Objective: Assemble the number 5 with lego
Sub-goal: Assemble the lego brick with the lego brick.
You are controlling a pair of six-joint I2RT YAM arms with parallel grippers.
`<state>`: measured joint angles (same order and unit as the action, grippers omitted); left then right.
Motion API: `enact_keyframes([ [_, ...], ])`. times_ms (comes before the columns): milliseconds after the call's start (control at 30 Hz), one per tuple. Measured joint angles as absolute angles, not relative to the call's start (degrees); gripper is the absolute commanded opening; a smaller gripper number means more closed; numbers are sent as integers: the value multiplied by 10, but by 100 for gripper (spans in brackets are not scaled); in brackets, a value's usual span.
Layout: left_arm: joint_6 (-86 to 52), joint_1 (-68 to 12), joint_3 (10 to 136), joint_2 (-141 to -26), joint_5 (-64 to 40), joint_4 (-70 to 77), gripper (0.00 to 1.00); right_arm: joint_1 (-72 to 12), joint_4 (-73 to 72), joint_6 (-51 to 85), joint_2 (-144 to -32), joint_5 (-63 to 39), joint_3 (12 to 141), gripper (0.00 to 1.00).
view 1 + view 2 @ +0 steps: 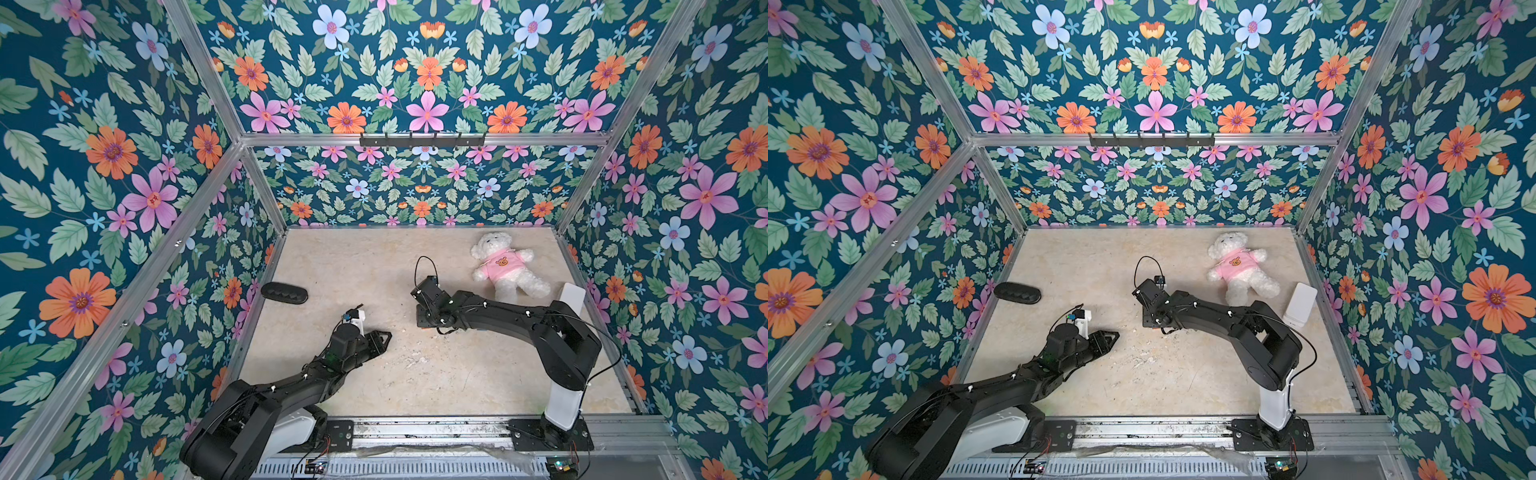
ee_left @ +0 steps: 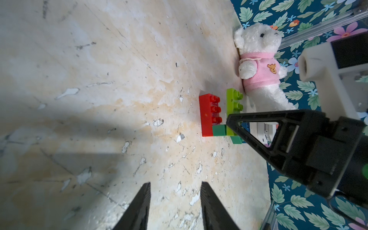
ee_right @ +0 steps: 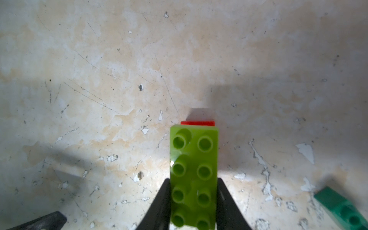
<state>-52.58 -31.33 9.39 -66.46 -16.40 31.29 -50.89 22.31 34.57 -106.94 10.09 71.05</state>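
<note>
In the right wrist view my right gripper (image 3: 193, 180) is shut on a long lime-green lego brick (image 3: 194, 175), studs toward the camera, with a red brick's edge (image 3: 197, 123) just beyond it. The left wrist view shows the red brick (image 2: 209, 117), a small dark-green brick (image 2: 219, 130) and the lime brick (image 2: 233, 103) joined in a stepped stack on the table, with a right finger (image 2: 258, 115) against the lime one. Another dark-green brick (image 3: 342, 211) lies loose beside them. My left gripper (image 2: 175, 183) stands open and empty, short of the stack. In both top views the right arm hides the bricks.
A white teddy in a pink shirt (image 1: 507, 266) lies at the back right, just beyond the stack. A black oblong object (image 1: 284, 293) lies by the left wall and a white box (image 1: 571, 297) by the right wall. Floral walls enclose the beige table (image 1: 436, 374).
</note>
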Motion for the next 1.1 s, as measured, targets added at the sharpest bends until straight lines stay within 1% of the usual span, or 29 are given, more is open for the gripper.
enact_keyframes([
  [267, -526, -313, 96, -661, -164, 313, 45, -509, 222, 344, -1074, 99, 710, 4],
  [567, -526, -313, 97, -660, -164, 312, 44, -509, 210, 344, -1063, 99, 702, 7],
  [600, -526, -313, 98, -660, -164, 312, 44, -509, 207, 344, -1062, 99, 699, 9],
  [700, -526, -313, 100, -659, -164, 312, 44, -509, 197, 344, -1060, 99, 694, 10],
  [800, -526, -313, 101, -657, -163, 311, 43, -509, 195, 345, -1058, 99, 692, 15],
  [967, -526, -313, 103, -656, -163, 307, 43, -508, 199, 345, -1058, 99, 696, 17],
  [1100, -526, -313, 104, -656, -162, 306, 43, -508, 200, 344, -1057, 100, 696, 23],
])
